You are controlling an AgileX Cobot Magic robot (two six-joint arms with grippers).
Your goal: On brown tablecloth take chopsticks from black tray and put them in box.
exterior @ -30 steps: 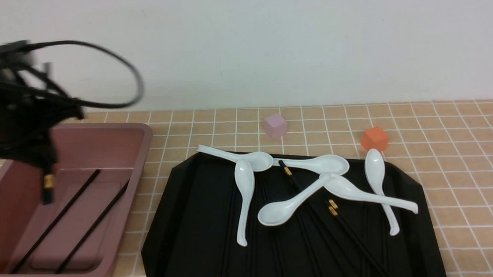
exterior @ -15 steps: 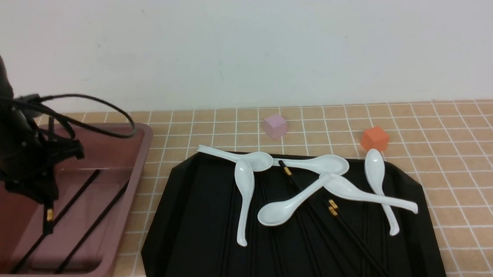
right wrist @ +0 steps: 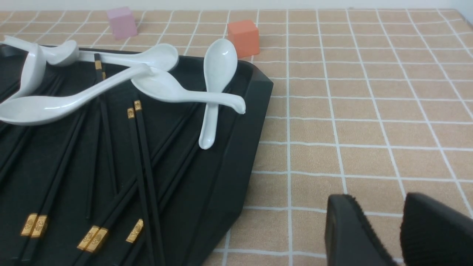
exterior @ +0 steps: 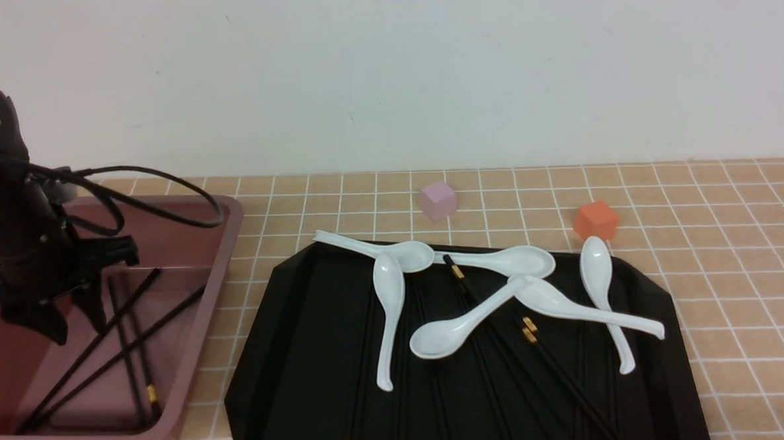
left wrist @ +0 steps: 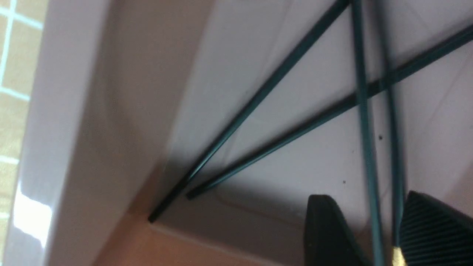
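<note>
Pale wall behind tan tablecloth gridded white
Left gripper spread open over the pink box at left, chopsticks inside; more lie in the black tray.

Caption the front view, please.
Left tool open above chopsticks in the pink box; white spoons and more chopsticks on the black tray.
</note>
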